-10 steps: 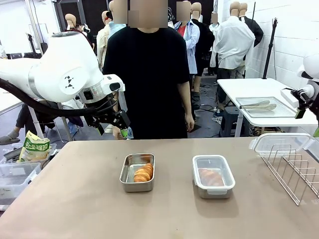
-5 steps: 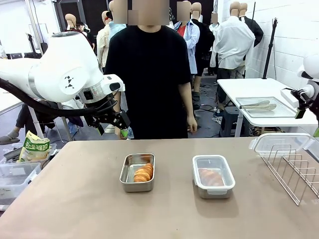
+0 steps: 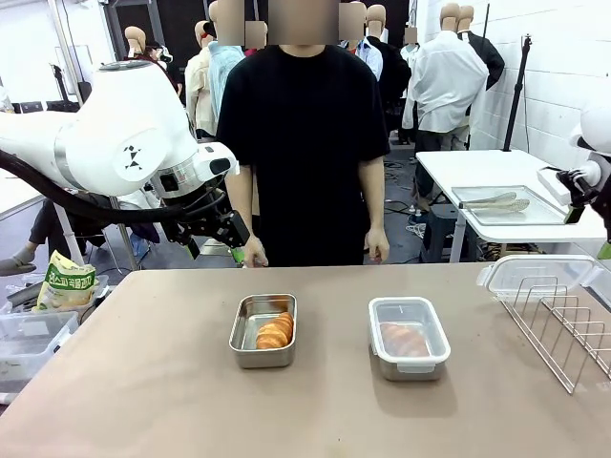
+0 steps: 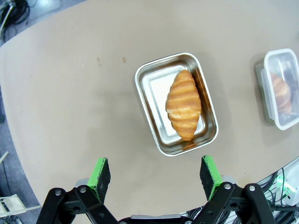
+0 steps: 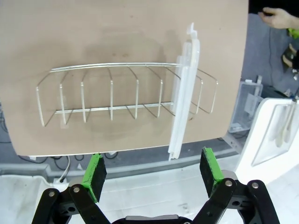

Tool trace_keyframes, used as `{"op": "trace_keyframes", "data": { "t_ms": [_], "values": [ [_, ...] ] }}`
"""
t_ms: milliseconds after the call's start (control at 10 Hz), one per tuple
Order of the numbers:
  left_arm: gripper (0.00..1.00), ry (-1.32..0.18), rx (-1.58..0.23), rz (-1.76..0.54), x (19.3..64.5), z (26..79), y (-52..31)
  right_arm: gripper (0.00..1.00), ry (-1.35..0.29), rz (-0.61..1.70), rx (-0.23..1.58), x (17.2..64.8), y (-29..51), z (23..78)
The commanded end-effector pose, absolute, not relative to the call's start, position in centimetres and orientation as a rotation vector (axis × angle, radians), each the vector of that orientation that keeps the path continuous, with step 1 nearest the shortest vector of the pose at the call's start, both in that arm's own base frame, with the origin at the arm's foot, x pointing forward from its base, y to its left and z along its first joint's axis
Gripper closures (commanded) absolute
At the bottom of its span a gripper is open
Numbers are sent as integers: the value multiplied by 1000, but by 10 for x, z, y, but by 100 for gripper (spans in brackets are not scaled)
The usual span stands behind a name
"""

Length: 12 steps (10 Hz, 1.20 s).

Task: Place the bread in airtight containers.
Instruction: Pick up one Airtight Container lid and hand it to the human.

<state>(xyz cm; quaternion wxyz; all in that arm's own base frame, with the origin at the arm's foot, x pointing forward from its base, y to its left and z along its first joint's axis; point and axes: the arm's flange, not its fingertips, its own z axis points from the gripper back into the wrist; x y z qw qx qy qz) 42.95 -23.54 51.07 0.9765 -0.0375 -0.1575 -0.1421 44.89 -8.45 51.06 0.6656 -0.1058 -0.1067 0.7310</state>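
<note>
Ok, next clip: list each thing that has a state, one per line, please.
Left container: open, no lid, one bread roll lying inside.
Right container: clear lid on, second roll inside.
Spare clear lid: standing on edge in the wire rack.
Left pincer: open, empty, above the open container.
Right pincer: open, empty, above the rack.

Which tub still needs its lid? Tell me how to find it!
Start at the big brown table and look to its middle, where two small steel tubs sit side by side. Pick the open tub, the one nearer the robot's left arm. Its croissant lies bare, while the covered tub beside it wears a clear lid.
</note>
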Motion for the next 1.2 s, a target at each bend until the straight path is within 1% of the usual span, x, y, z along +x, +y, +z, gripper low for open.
{"op": "trace_keyframes", "data": {
  "t_ms": [0, 300, 600, 700, 1100],
  "values": [
    [0, -318, -78, -277, 429, 511, -234, 0, -307, 1628, -223, 471, -86, 494],
    [0, -318, -78, -277, 429, 511, -234, 0, -318, 1629, -138, 508, -87, 468],
    [0, -318, -78, -277, 429, 511, -234, 0, -298, 1669, -66, 534, -89, 449],
    [0, -318, -78, -277, 429, 511, -234, 0, -293, 1672, -28, 540, -90, 440],
    [0, -318, -78, -277, 429, 511, -234, 0, -333, 1635, -11, 553, -95, 412]
  ]
}}
